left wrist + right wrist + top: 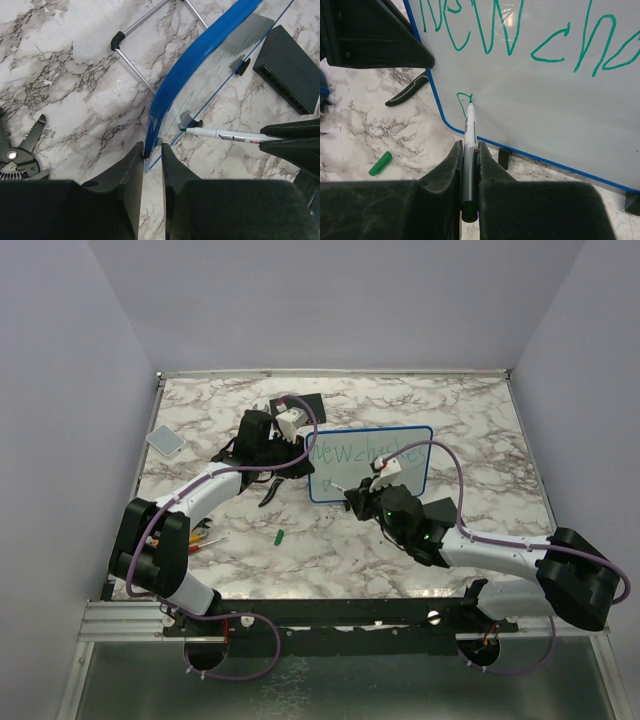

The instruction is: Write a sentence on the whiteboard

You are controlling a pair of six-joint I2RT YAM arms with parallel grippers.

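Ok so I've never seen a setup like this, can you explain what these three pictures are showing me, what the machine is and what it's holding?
These are two robot arms bolted to the near edge of a marble-patterned table. One picture looks down from above; the other two come from small cameras on each wrist, so you see each arm's own fingers. The left gripper pinches the blue edge of a small whiteboard to steady it. The right gripper is shut on a green marker, its tip on the board just under the sentence, where a second line is starting. Also on the table: the marker's green cap, pliers, a black box with ports and a small grey pad.
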